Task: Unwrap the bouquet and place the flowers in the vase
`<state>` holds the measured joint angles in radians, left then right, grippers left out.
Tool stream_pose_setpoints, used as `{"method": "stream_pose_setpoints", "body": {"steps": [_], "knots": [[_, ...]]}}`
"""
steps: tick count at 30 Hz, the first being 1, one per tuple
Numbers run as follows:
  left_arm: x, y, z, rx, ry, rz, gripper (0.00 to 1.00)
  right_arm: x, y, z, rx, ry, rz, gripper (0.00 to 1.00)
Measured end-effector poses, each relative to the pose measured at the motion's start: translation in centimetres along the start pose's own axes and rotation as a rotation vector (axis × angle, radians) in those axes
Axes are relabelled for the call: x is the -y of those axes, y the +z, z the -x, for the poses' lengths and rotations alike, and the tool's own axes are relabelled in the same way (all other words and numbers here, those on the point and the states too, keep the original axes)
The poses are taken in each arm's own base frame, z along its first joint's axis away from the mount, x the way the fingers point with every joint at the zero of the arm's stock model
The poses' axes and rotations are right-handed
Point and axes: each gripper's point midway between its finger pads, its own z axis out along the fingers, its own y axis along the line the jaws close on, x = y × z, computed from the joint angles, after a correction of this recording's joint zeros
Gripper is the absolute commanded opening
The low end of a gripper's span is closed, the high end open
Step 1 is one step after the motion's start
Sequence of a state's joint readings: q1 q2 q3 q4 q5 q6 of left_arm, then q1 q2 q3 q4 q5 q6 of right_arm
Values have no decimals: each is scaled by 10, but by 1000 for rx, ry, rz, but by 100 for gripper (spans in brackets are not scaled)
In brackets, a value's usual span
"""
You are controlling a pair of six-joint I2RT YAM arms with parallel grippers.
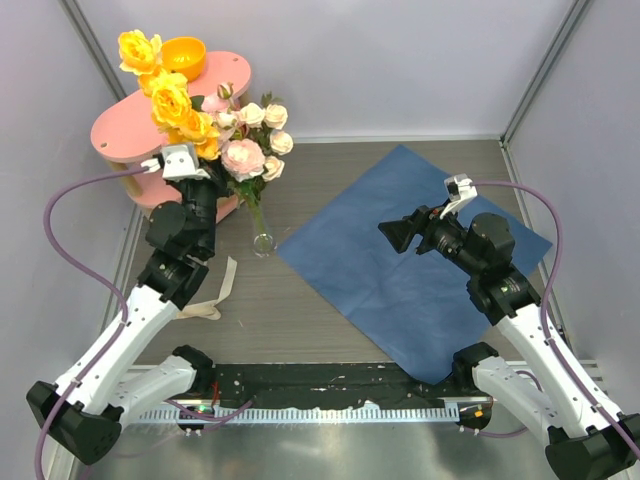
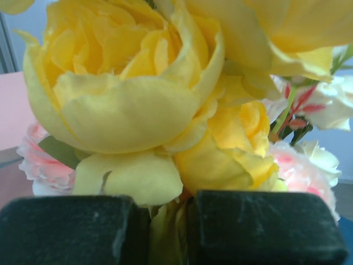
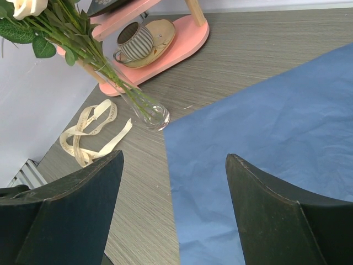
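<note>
**Flowers at the vase, wrapping laid open on the counter**

The flowers [image 1: 243, 152] stand in the upper left of the overhead view, a cluster of pink, cream and yellow blooms. Their green stems run down into the clear glass vase [image 1: 262, 240], which stands on the counter [image 1: 330, 170] just left of the blue paper [image 1: 400, 275].

The left gripper [image 2: 165, 221] is up among the yellow blooms [image 2: 127, 94]. Its two dark pads are drawn nearly together, with yellow-green parts of the flowers pinched between them.

The blue paper lies spread flat across the centre and right of the counter. The right gripper [image 3: 174, 156] hangs above it with its fingers wide apart and nothing between them.

The cream ribbon [image 1: 212, 298] lies loose on the counter at lower left, near the left arm and apart from the vase.

Behind the flowers, in the upper left corner, a pink two-tier stand [image 1: 120, 130] carries an orange bowl [image 1: 184, 55] on top. A striped cup [image 3: 135, 41] sits on a saucer on its lower tier.
</note>
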<state>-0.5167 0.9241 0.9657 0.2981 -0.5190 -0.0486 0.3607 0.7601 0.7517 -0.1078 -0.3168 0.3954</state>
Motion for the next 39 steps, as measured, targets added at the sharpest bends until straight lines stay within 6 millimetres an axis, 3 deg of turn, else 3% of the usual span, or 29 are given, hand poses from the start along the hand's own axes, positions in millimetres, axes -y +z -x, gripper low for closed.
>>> {"method": "stream_pose_setpoints", "body": {"steps": [13, 20, 23, 27, 29, 33, 39], "knots": [[-5, -12, -73, -95, 6, 3, 0, 1, 0, -4, -10, 4, -1, 80], [-6, -15, -85, -100, -21, 6, 0, 1, 0, -5, -12, 7, 2, 80], [-8, -17, -90, -104, -23, 15, 5, 1, 0, -6, -14, 8, 5, 80], [-10, -16, -93, -106, -24, 28, 31, 2, 1, -9, -21, 13, 3, 80], [-12, -16, -96, -114, -17, 37, 39, 3, 1, -11, -25, 15, 1, 80], [-14, -19, -105, -148, -7, 46, 67, 4, 1, -13, -30, 21, -1, 80], [-17, -31, -101, -179, -21, 37, 88, 10, 7, -22, -63, 37, -21, 80]]}}
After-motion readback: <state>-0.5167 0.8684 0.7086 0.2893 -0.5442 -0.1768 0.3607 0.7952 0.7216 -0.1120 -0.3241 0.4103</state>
